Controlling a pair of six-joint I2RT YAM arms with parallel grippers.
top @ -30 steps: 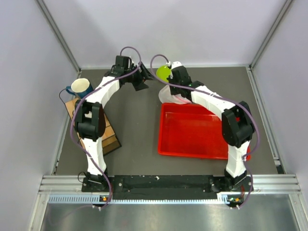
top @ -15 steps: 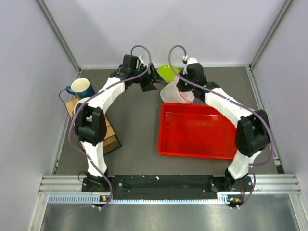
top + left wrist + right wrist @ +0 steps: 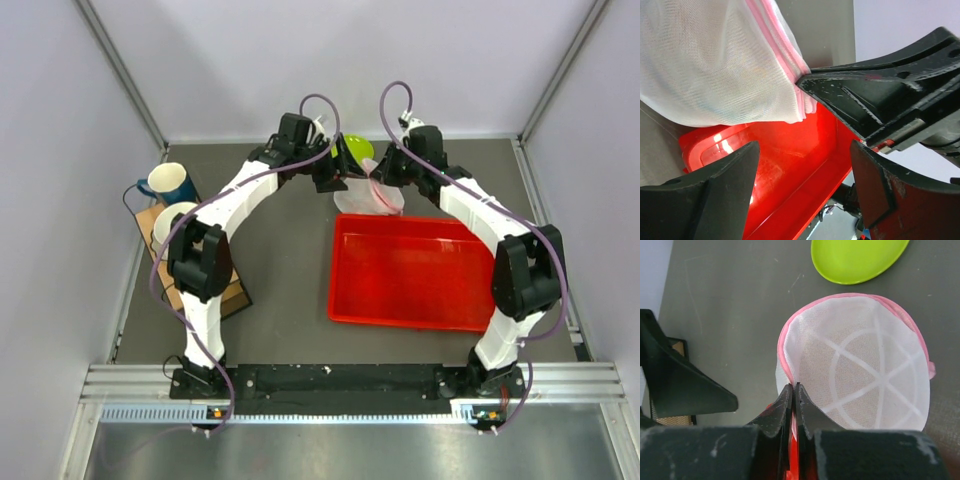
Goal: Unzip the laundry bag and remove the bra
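Laundry bag pinched by right fingers at back of counter; left fingers spread beside it.
L to R: blue mug near counter's left edge; left fingers wide apart, aimed at the bag, not touching it; lime-green plate just behind the bag; the bag, white mesh w/ pink zip trim, hangs rounded by the far-left corner of the red tray; right fingers pressed together on the pink trim at the bag's edge. Can't tell if the bag's underside touches the counter.
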